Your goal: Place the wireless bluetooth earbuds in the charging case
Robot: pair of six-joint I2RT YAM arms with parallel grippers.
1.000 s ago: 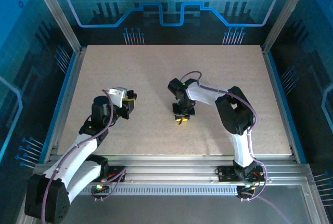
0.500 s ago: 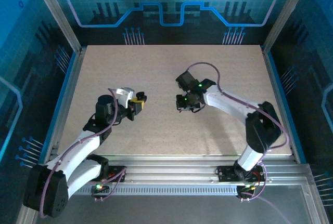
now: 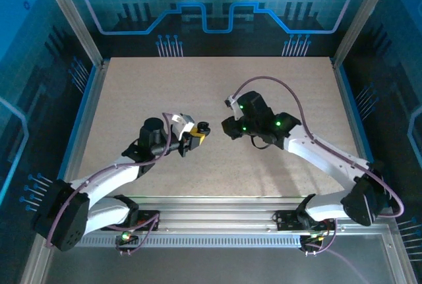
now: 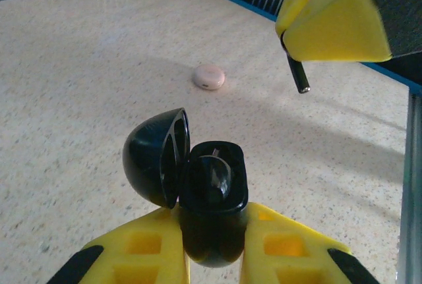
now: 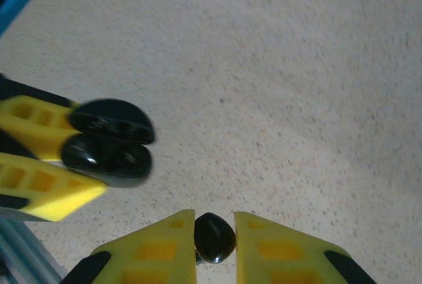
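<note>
A black charging case (image 4: 212, 195) with its lid (image 4: 157, 160) swung open to the left is gripped by my left gripper (image 4: 212, 217), shut on its lower body. A black earbud (image 4: 219, 173) appears to sit in one of its wells. My right gripper (image 5: 214, 221) is shut on another black earbud (image 5: 214, 236), whose stem (image 4: 298, 76) hangs below the yellow fingers (image 4: 330, 24). From above, the left gripper (image 3: 195, 137) and right gripper (image 3: 227, 126) face each other a short gap apart above the table's middle, with the case (image 3: 203, 126) between them.
A small pale pink rounded piece (image 4: 209, 77) lies on the speckled beige table (image 3: 198, 86), beyond the case. The blue rail (image 4: 395, 80) marks the table's right edge. Aluminium posts and blue walls enclose the table.
The left gripper has carried the case rightward toward the centre. The right gripper has lifted off the table with the earbud and turned to face the case.
</note>
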